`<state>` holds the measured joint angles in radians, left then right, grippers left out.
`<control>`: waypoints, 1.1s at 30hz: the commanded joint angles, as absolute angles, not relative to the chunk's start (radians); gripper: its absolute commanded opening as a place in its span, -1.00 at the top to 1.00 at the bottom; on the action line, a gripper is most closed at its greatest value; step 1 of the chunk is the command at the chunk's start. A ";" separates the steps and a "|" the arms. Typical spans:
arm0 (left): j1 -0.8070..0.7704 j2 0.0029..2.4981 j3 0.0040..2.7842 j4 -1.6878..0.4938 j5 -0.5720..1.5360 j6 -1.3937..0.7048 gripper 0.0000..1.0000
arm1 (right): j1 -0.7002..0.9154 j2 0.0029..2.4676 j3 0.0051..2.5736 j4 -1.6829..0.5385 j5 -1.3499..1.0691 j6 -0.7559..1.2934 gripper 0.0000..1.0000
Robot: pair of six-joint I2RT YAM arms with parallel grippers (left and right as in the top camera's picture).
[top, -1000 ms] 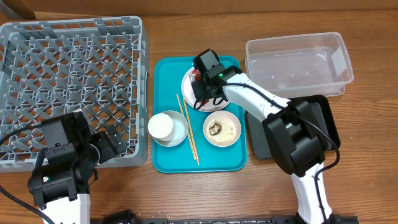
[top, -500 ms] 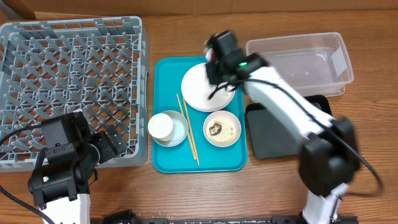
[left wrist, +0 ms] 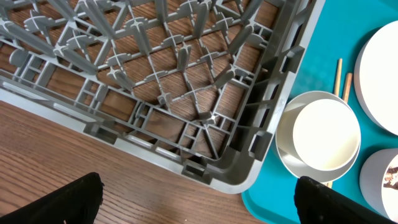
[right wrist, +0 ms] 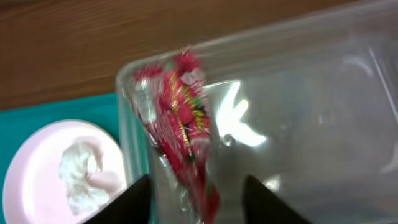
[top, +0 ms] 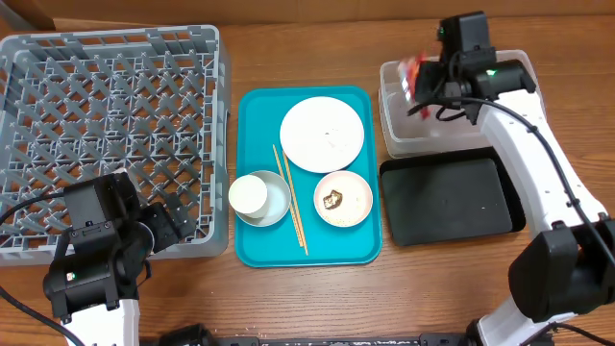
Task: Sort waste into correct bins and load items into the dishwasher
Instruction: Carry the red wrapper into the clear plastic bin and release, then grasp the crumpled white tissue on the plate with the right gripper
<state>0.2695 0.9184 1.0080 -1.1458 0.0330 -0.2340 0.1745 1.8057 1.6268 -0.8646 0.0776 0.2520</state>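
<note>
My right gripper (top: 434,94) hovers over the left end of the clear plastic tub (top: 480,115). Its fingers stand apart in the right wrist view (right wrist: 198,202). The red snack wrapper (right wrist: 180,124) hangs blurred between them over the tub, touching neither; it also shows in the overhead view (top: 415,72). The white plate (top: 322,133) carries the white paper wad (right wrist: 81,171). The white bowl (top: 343,199) holds grains and a brown scrap (top: 332,199). The white cup (top: 248,194) sits in the grey-blue bowl (top: 274,204), beside the chopsticks (top: 291,197). My left gripper (left wrist: 199,208) is open and empty by the grey dish rack (top: 115,96).
The dishes sit on a teal serving tray (top: 255,106) between the rack and the bins. The black tray (top: 447,202) lies in front of the clear tub. The rack's near corner (left wrist: 211,168) is just ahead of my left fingers.
My right arm has swung from the white plate rightward to the clear tub, carrying the red wrapper. The plate now shows uncovered. The left arm has not moved.
</note>
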 commanded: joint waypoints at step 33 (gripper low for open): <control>0.276 0.909 1.032 -1.148 0.042 -0.244 -0.99 | 0.445 2.214 1.682 -0.713 -0.151 0.082 -0.10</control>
